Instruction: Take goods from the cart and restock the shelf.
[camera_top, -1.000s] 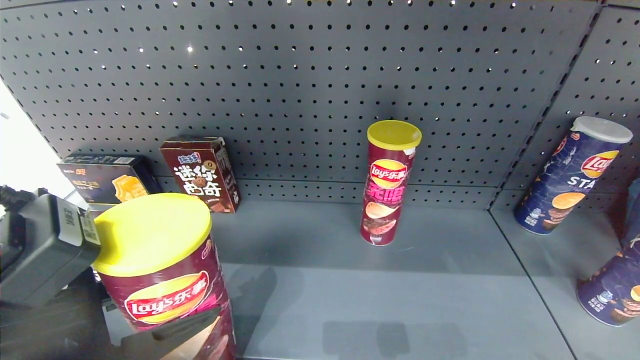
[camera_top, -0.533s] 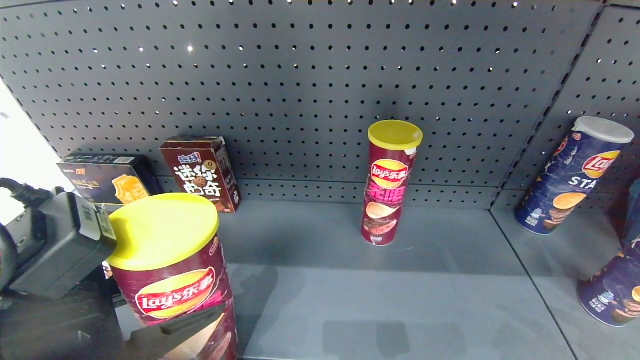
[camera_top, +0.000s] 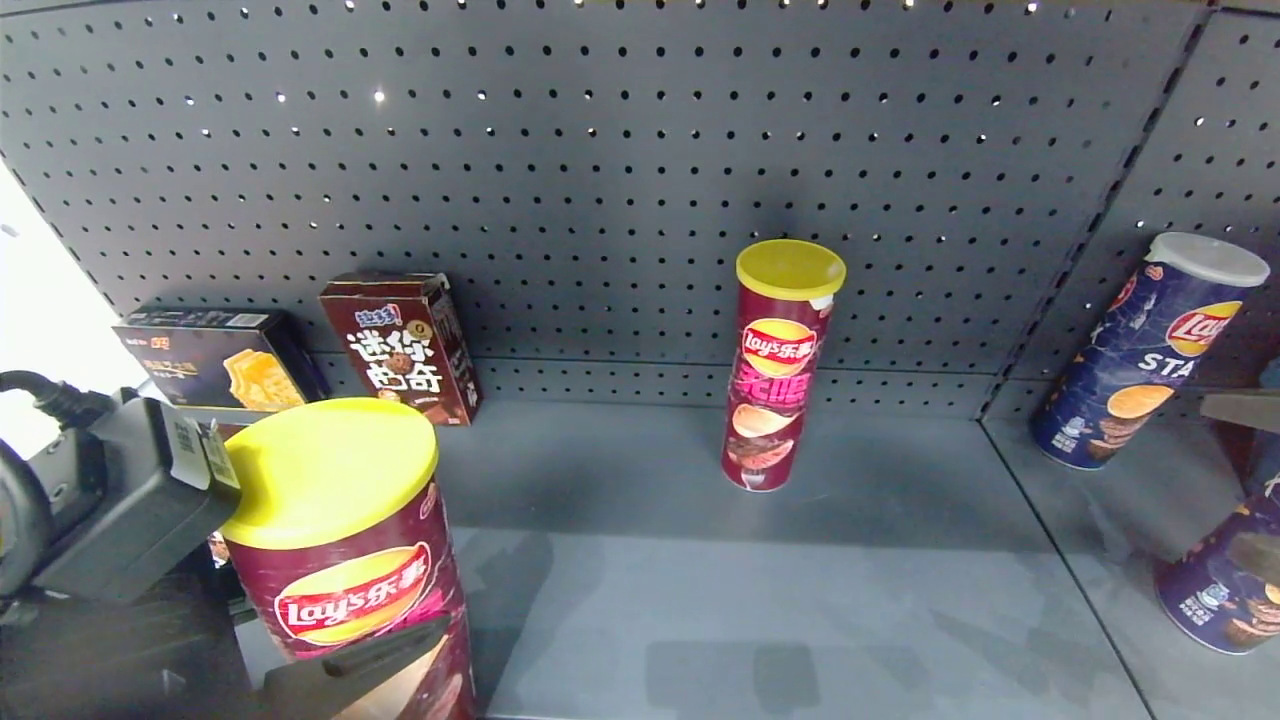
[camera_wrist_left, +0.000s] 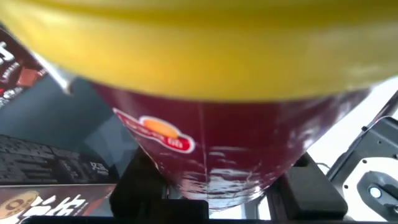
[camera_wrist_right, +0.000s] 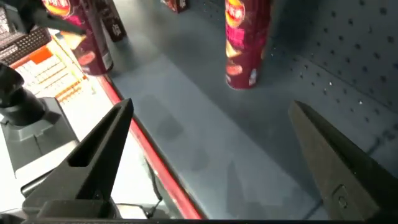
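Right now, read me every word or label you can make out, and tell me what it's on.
"Lay's乐事": held can.
"Lay's乐事": shelf can; pink characters below unreadable.
"迷你曲奇": brown box; small tag above unreadable.
"Lay's", "STA" (rest out of sight): blue can.
Too small to read: black box, lower blue can.

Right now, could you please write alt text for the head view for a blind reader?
The left gripper holds a maroon chip can with a yellow lid at the front left of the grey shelf. A matching can stands upright near the pegboard, between two snack boxes and blue cans.
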